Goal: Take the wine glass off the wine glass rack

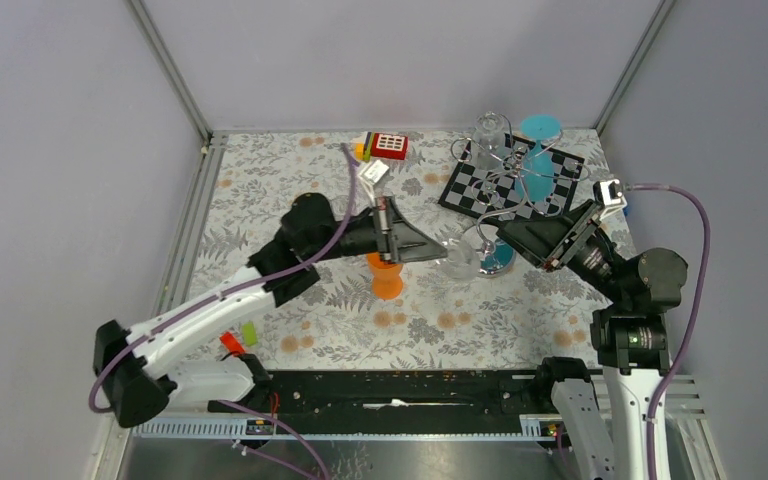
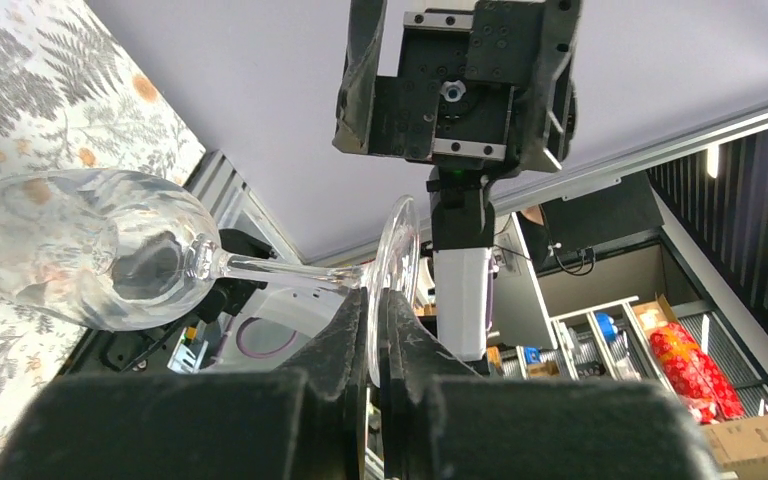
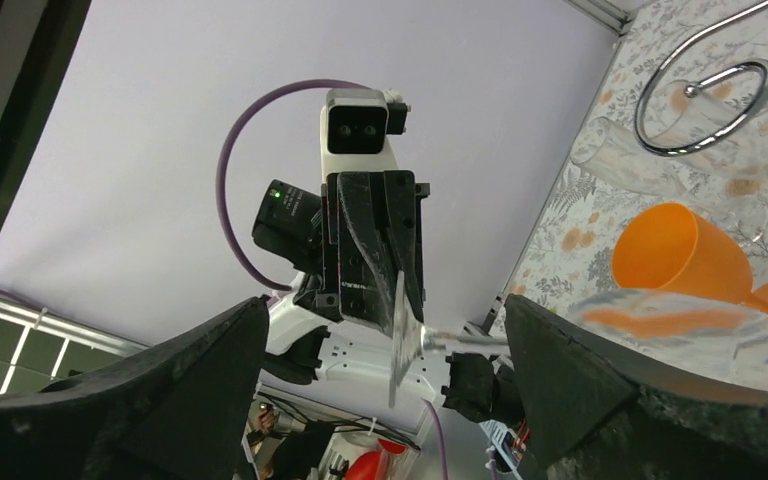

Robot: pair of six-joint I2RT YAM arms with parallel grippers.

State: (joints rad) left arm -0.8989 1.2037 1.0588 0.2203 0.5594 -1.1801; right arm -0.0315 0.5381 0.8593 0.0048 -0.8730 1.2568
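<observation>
Left fingers (image 2: 345, 335) clamped on the foot of the clear wine glass (image 2: 90, 250), held sideways above the tabletop (image 1: 290, 200) near the wine glass rack (image 1: 508, 180); right fingers (image 3: 580, 390) spread wide apart beside its bowl; glass looks off the rack, task near done, only passing it to the right gripper and setting it down left.

Clear wine glass (image 2: 80, 250); silver rack (image 1: 508, 178); black-white checkered board (image 1: 563, 172); orange cup (image 1: 387, 283); floral table (image 1: 260, 180)

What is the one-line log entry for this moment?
left gripper: shut on wine glass foot | right gripper: open | wine glass: sideways, off rack
</observation>
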